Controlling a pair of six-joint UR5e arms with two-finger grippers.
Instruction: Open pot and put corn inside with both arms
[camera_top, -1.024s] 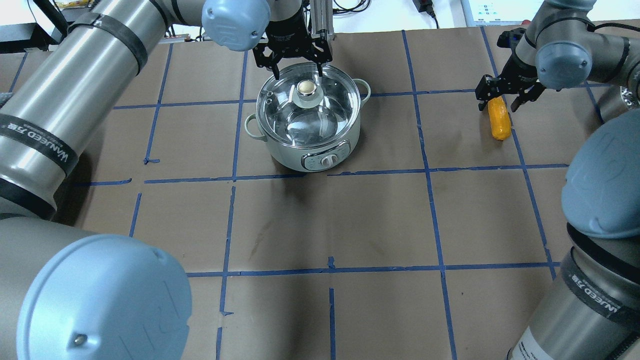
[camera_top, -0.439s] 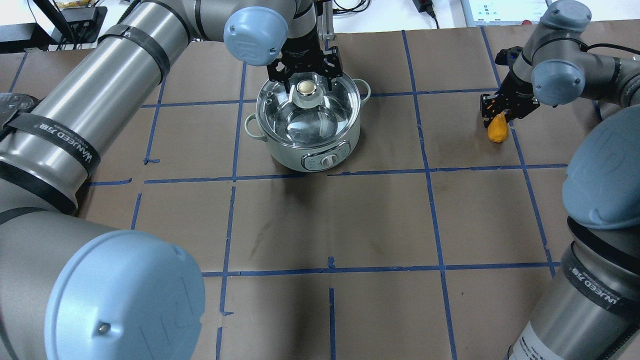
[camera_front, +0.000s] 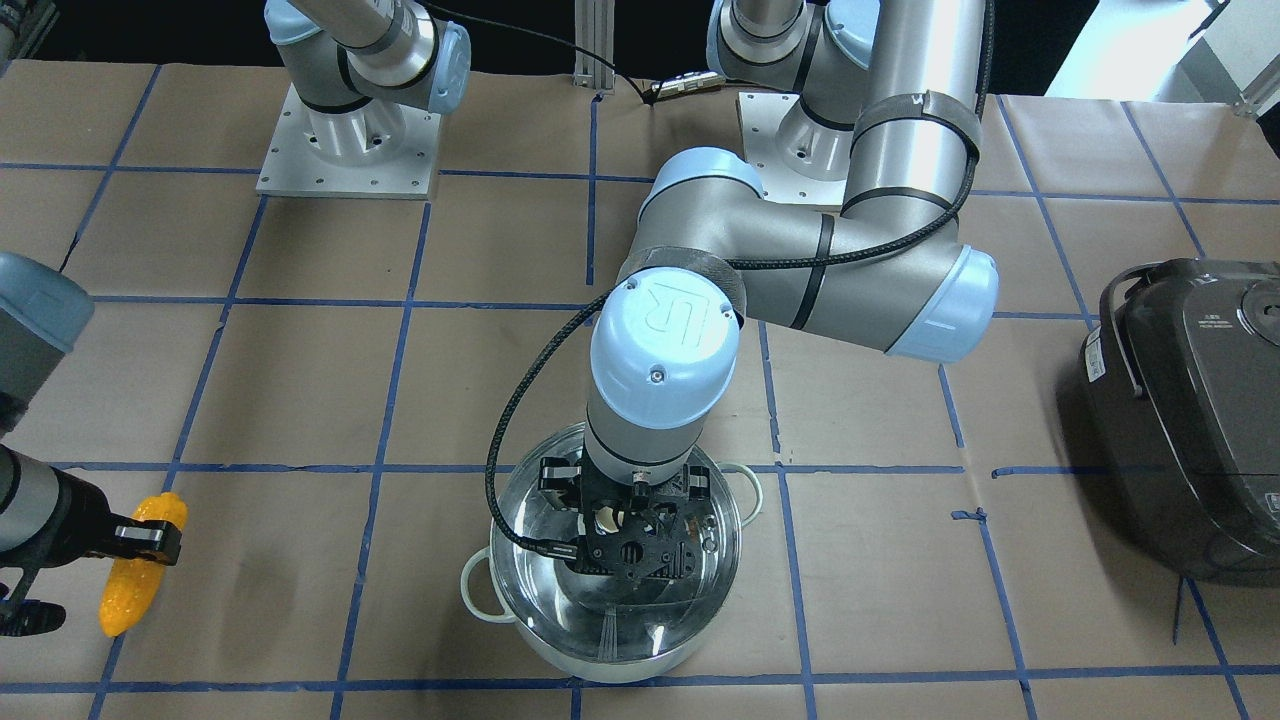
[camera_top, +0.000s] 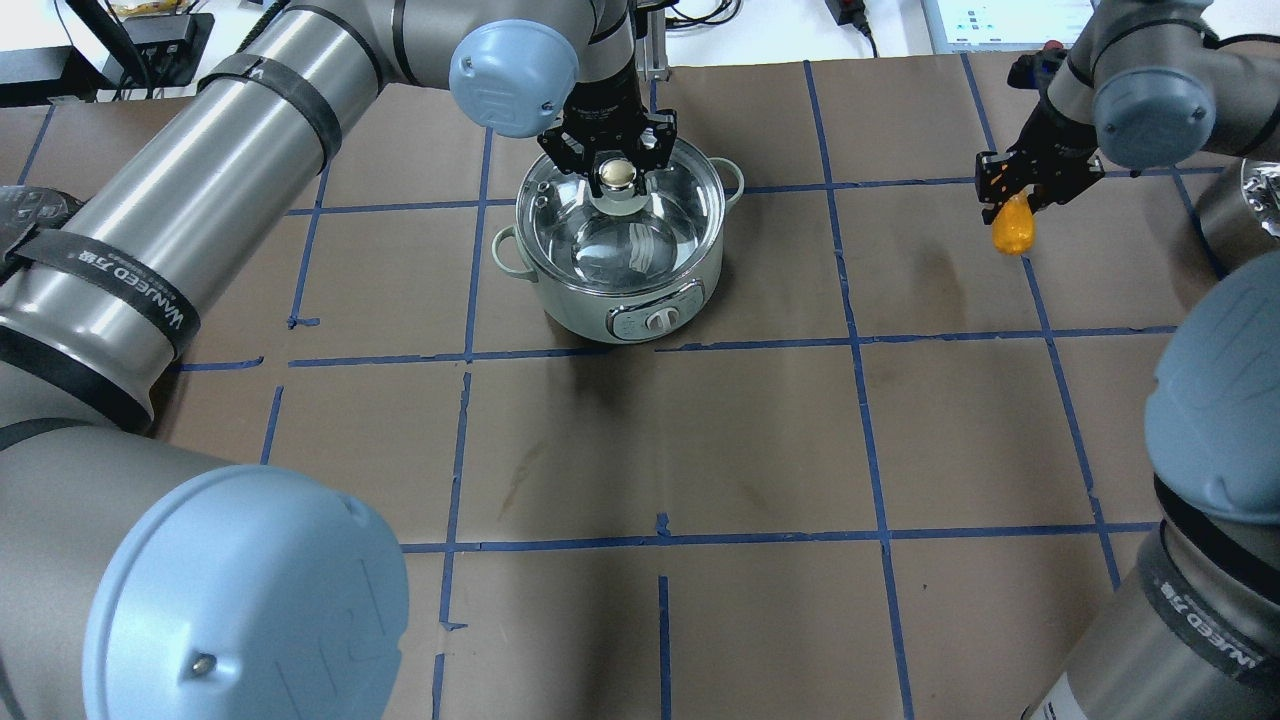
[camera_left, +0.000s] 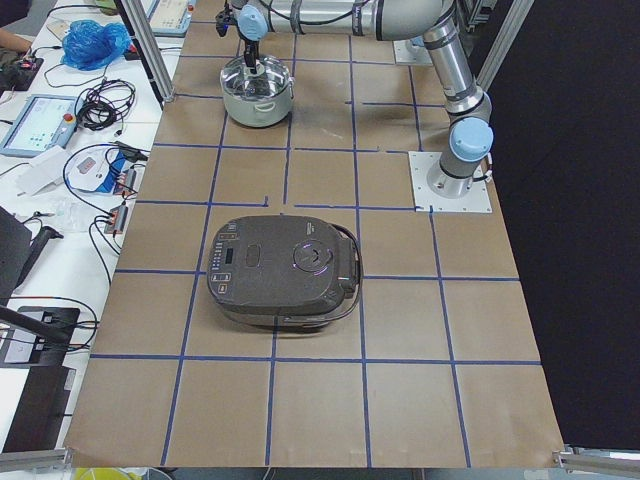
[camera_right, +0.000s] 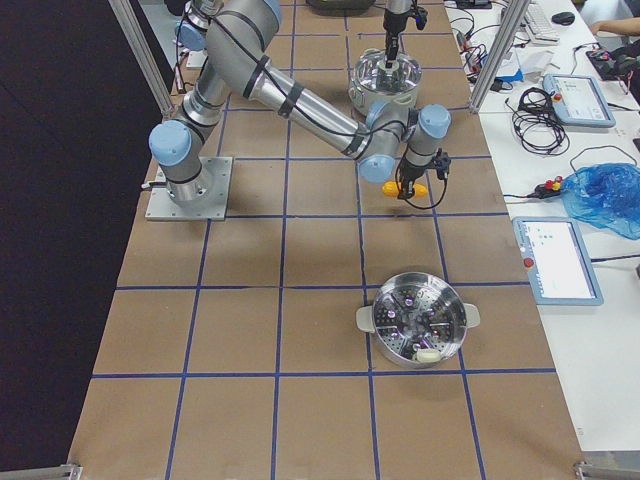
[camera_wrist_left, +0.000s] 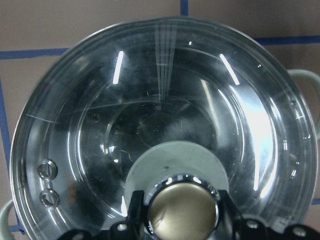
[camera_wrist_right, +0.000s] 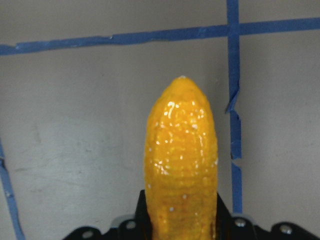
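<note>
Left tool (camera_top: 618, 170) clamps knob (camera_wrist_left: 182, 212) (right tool (camera_top: 1022, 196): corn (camera_top: 1012, 232)).

Dark rice cooker (camera_front: 1190, 420) (lid shut), steel steamer pot (camera_right: 395, 300), blue-taped table (camera_top: 700, 450)

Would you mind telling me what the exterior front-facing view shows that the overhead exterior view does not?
Only the front-facing view shows the arms' base plates. Only the overhead view shows the control dial on the pot's front. Both show the pot, the left gripper closed around the lid knob, and the right gripper holding the corn.
</note>
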